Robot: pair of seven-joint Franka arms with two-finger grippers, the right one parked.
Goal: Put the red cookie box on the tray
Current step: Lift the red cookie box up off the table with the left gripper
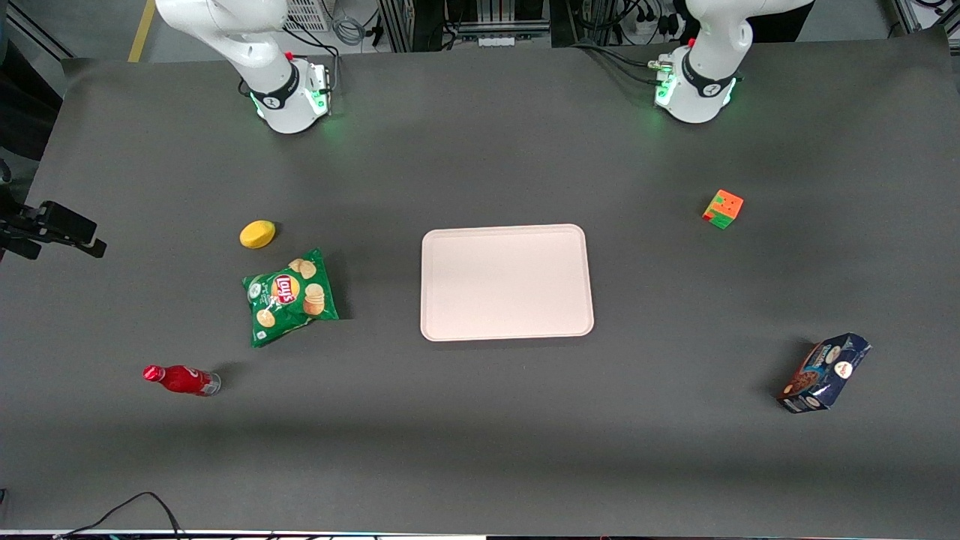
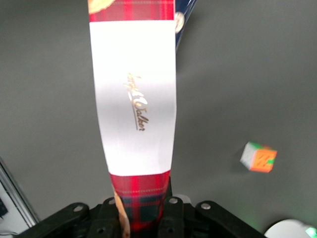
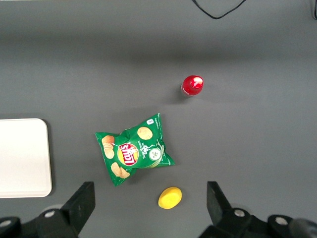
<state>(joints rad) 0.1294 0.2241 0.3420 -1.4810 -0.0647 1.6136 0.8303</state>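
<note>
The red cookie box (image 2: pixel 134 99), dark red tartan with a white label panel, hangs lengthwise away from my wrist camera, high above the dark table. My left gripper (image 2: pixel 143 210) is shut on its tartan end, one black finger on each side. Neither the gripper nor the box shows in the front view. The tray (image 1: pixel 506 281), pale pink with a low rim, lies flat at the middle of the table with nothing on it; its edge also shows in the right wrist view (image 3: pixel 22 156).
A dark blue cookie box (image 1: pixel 825 373) and a coloured cube (image 1: pixel 723 208) lie toward the working arm's end. A green chips bag (image 1: pixel 290 296), a yellow lemon (image 1: pixel 257 234) and a red bottle (image 1: pixel 180 379) lie toward the parked arm's end.
</note>
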